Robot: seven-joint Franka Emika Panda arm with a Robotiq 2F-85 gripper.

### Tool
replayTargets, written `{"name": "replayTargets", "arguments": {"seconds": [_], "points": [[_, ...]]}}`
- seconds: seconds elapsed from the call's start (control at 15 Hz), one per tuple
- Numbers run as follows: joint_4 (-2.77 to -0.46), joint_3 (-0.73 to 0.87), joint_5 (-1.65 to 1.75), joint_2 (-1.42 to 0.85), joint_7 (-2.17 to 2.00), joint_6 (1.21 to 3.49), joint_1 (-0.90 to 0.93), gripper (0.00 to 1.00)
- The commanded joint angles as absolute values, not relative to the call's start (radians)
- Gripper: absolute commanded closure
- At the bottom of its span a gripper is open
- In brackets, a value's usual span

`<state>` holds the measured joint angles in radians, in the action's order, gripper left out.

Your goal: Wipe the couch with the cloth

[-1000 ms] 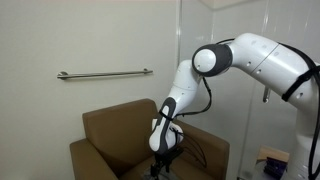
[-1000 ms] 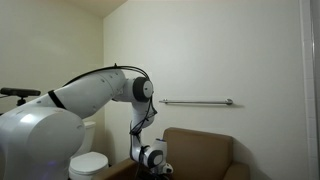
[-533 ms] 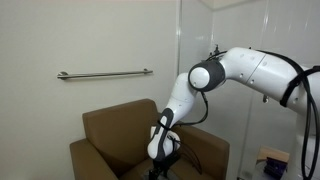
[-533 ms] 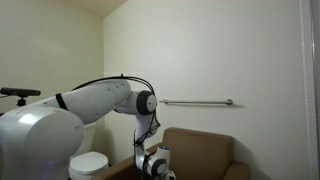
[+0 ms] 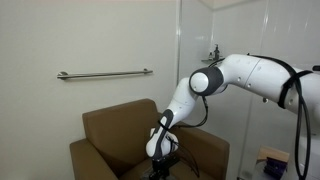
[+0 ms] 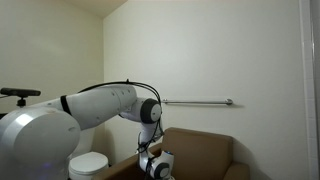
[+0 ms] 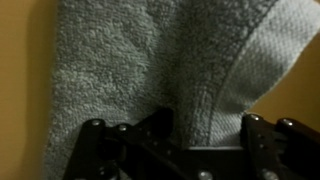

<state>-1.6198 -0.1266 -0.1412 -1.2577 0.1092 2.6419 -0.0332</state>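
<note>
A: Where does the cloth sit?

B: The cloth (image 7: 120, 70) lies on the seat of the couch (image 5: 108, 132). It fills nearly the whole wrist view, and tan upholstery shows only along the left edge and at the right. In both exterior views the wrist hides it.

A: And the tool?

B: The tool (image 7: 205, 128) is low over the seat and points down. Its dark fingers (image 7: 100, 150) stand on either side of a raised fold in the grey fabric. The jaws are neither spread wide nor brought together. Whether the pads are already pinching the fold cannot be told.

A: Why go for the fold and not the flat part?

B: Probably because a ridge gives the fingers something to bite. Flat fabric on a soft cushion would likely slide away under them.

A: The arm looks oddly bent.

B: The arm (image 5: 250, 75) comes in from the side with its elbow high, and the forearm drops steeply into the seat. That pose seems chosen to keep the links off the couch's wide arms and low back.

A: How far along is the job?

B: By the look of it, this is the pick-up, and no wiping has begun. The next move needs a firm hold on the fold, then steady pressure across the cushion. The cloth could bunch up or pull free.
</note>
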Motion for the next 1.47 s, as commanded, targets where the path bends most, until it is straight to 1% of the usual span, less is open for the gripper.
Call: {"name": "replayTargets", "arguments": {"seconds": [0.0,0.2,0.27,0.4,0.47,0.53,0.6,0.87,1.13,1.4], "points": [[-1.581,-0.114,-0.112,-1.269,0.084,2.587,-0.002,0.71],[-1.525,-0.085,-0.104,-1.273,0.049,2.484,0.041,0.90],[-1.501,-0.067,-0.102,-1.276,0.025,2.428,0.056,0.94],[-1.463,-0.033,-0.105,-1.281,-0.024,2.335,0.075,0.97],[-1.447,-0.020,-0.109,-1.286,-0.047,2.293,0.076,0.94],[-1.430,-0.011,-0.118,-1.297,-0.068,2.252,0.071,0.93],[-1.410,-0.010,-0.126,-1.311,-0.078,2.214,0.061,0.95],[-1.316,-0.021,-0.155,-1.385,-0.110,2.093,0.024,0.94],[-1.196,-0.052,-0.163,-1.438,-0.119,2.025,0.033,0.94],[-1.102,-0.137,-0.157,-1.452,-0.078,2.023,0.100,0.94]]}}
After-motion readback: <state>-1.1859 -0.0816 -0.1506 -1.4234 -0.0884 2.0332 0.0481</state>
